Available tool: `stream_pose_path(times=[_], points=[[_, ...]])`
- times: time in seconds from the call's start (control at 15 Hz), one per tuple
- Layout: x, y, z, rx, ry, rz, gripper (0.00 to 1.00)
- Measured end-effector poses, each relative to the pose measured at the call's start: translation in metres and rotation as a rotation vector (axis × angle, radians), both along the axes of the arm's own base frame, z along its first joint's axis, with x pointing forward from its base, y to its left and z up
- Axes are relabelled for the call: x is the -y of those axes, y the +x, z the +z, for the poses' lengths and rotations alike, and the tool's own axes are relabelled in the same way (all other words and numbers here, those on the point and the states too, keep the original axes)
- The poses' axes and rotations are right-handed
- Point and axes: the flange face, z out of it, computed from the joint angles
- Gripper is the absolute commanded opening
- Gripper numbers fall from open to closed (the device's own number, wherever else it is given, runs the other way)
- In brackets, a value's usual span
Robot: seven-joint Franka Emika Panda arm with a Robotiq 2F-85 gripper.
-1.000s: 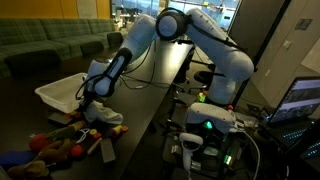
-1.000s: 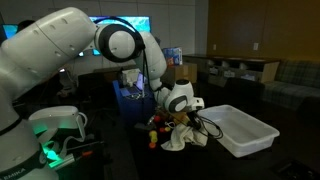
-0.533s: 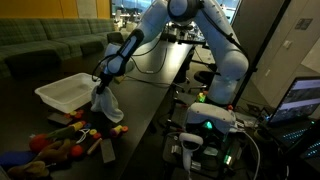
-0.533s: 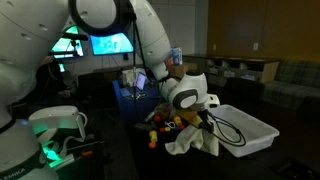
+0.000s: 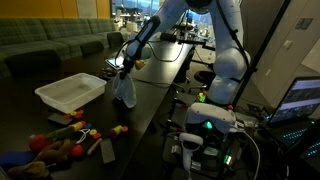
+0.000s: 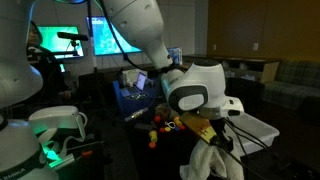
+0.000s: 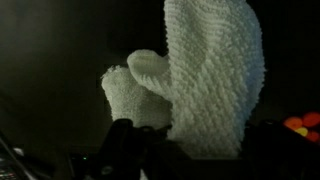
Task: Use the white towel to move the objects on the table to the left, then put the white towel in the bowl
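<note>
My gripper (image 5: 125,72) is shut on the white towel (image 5: 124,91) and holds it hanging in the air above the dark table. The towel also hangs below the gripper in an exterior view (image 6: 210,162) and fills the wrist view (image 7: 195,75). The white rectangular bowl (image 5: 68,91) (image 6: 255,125) sits on the table to the side of the towel; part of it shows behind the arm. Several small colourful objects (image 5: 75,140) lie grouped near the table's front end, apart from the towel.
A green-lit controller box (image 5: 205,125) and cables stand beside the table. A second lit unit (image 6: 55,130) and a blue table (image 6: 130,98) stand behind. Sofas (image 5: 40,45) line the back wall.
My gripper has lifted the towel off the table beside the objects and carried it up and away from them along the table. The objects stayed in place.
</note>
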Motion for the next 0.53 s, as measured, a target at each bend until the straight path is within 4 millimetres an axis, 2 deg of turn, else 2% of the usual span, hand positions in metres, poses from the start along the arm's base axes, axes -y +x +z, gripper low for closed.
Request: stream_pose_path(times=[0.2, 0.53], points=[[0.038, -0.026, 0.005, -0.027, -0.041, -0.053, 0.01], [0.066, -0.068, -0.007, -0.101, -0.076, -0.108, 0.01]])
